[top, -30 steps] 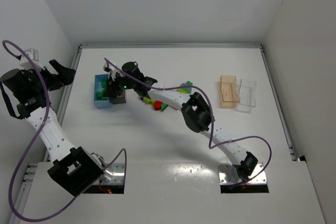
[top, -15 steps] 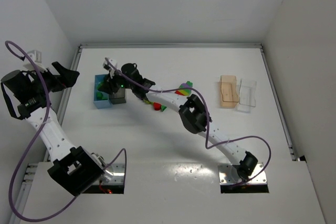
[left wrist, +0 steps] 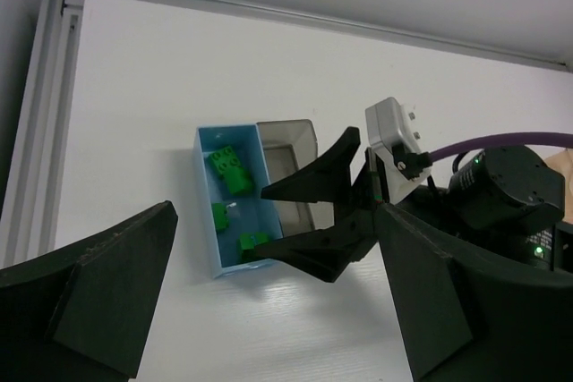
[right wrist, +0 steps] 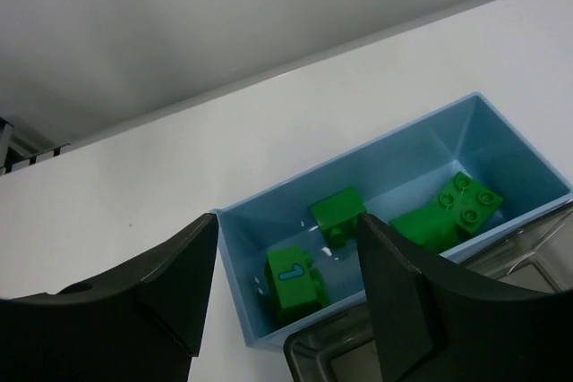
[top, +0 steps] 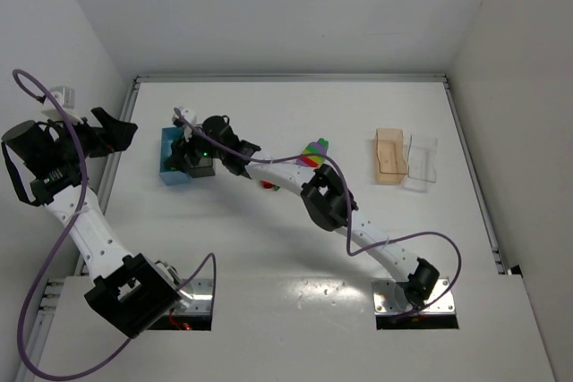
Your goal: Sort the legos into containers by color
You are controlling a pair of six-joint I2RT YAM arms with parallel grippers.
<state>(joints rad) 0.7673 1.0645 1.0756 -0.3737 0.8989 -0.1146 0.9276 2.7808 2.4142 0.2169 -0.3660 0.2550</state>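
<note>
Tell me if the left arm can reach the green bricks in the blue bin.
Probably not cleanly: the right tool hangs open just over the blue bin, crowding the green bricks.

Bright, even light fell from overhead, and the white table (top: 295,257) carried a glossy sheen near my bases. My arms threw only soft, faint shadows. In the wrist views, my left gripper (left wrist: 276,212) and right gripper (right wrist: 288,221) loomed dark, nearly without detail. Small glints flecked the light blue bin (right wrist: 501,131).
</note>
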